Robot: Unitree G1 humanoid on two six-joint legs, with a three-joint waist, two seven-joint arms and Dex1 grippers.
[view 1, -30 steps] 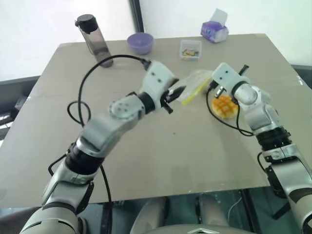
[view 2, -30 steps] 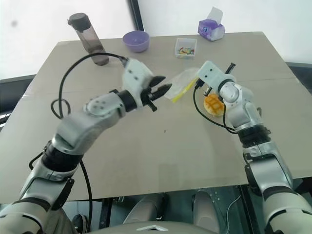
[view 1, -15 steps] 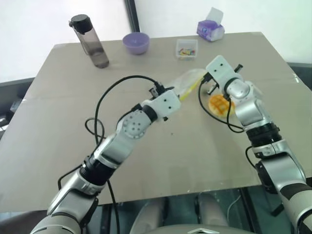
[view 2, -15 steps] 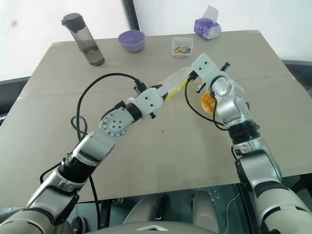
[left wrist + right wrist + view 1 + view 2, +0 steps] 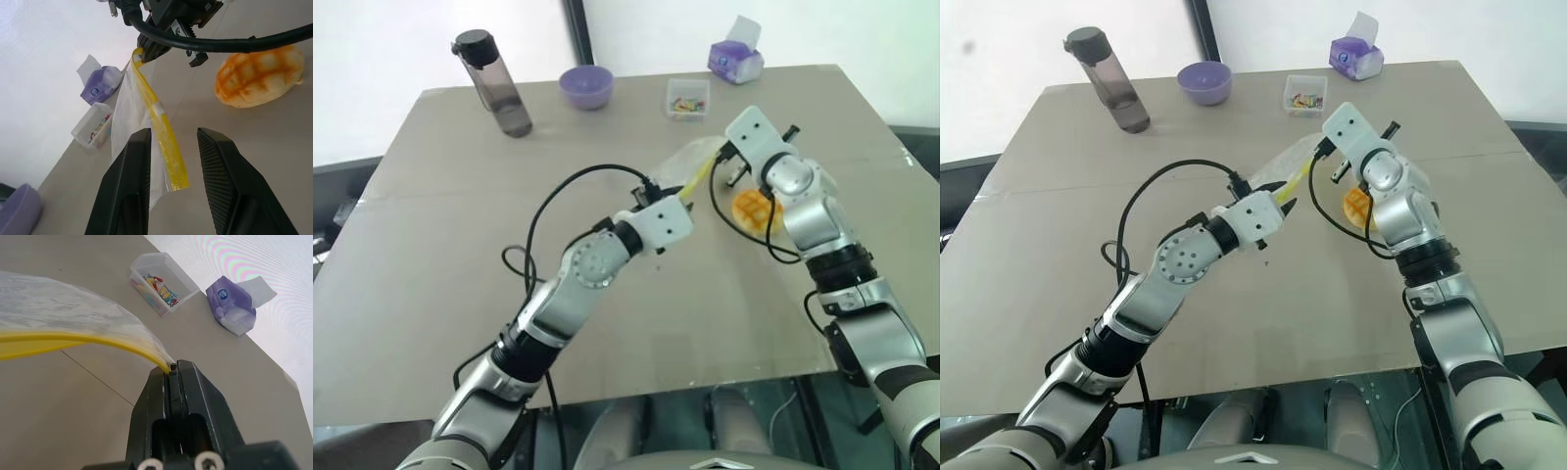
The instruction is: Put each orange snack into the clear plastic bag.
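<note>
- My right gripper has its two black fingers pressed tight together on the yellow seal strip of the clear plastic bag, pinching one end of it
- From that pinch the bag hangs off the table, its crinkled film trailing from the strip toward my left arm
- My left gripper points at the free end of the strip; its fingers stand partly apart with the lower end of the strip lying in the gap between them, and I see no pad pressing the strip, so I read this claw as open and holding nothing
- In the head views the left gripper sits just beside the bag, near the middle of the table, with its black cable looping up behind the wrist
- The orange snack, a domed bun with a pale grid on top, rests on the table just beside my right forearm, which partly hides it; it lies outside the bag
- In the left wrist view the bun lies flat on the tabletop, apart from the hanging bag
- Along the far edge I see a dark water bottle, a purple bowl, a small clear box of colourful bits and a purple tissue pack, all well apart from both grippers
</note>
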